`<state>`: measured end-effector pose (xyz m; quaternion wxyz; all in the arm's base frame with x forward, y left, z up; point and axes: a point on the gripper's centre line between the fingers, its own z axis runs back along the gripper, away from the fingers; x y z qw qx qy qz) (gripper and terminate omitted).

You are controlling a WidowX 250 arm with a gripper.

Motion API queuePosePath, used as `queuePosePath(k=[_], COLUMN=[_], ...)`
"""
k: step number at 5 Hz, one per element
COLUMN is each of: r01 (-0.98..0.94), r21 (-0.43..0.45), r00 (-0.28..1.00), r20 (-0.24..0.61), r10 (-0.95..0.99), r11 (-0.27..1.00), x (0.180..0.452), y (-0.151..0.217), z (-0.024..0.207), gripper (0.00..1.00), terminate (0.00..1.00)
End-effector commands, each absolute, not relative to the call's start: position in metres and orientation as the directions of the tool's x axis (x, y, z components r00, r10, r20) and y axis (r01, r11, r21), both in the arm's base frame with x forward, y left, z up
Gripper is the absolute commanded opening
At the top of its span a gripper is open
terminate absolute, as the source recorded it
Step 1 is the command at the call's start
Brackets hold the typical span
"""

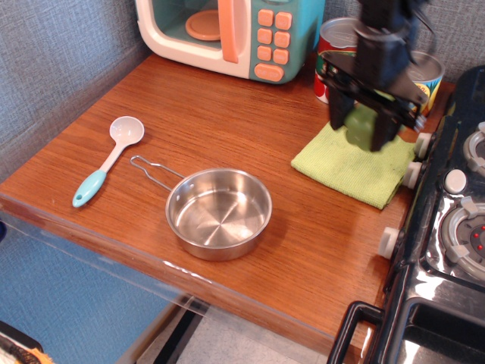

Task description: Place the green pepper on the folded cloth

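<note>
Above the folded cloth (356,161), near its rear edge: green pepper (361,126), clamped between the fingers of the pincer (363,129); contact with the fabric not determinable. Recommended: lower straight down onto the cloth's middle, release only once seated, avoid snagging the folds. Tomato sauce can (333,53) just behind; steel pan (219,212) well apart on the bench (227,129).

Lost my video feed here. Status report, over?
Gripper shut on small sage-green toy pepper. Pepper held above flat lime-green folded cloth, not released. Cloth bare, nothing in the way.
</note>
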<state>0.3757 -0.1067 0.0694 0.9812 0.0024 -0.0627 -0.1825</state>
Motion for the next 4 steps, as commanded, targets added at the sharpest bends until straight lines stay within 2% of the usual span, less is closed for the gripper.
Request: queuePosePath(k=[1,3,4], r01=[0.305,0.281,0.305], r21=[0.064,0.055,0.041], r00=[0.944,0.954,0.948], r20=[0.115,0.096,0.083], r10=[-0.311,-0.285,-0.308], r11=[0.95,0.958,0.951], x=[0.379,0.383,0.381], y=[-0.091,-0.08,-0.083], z=[0.07,0.066,0.068], gripper=[0.0,0.0,1.0], terminate=[0.0,0.0,0.0])
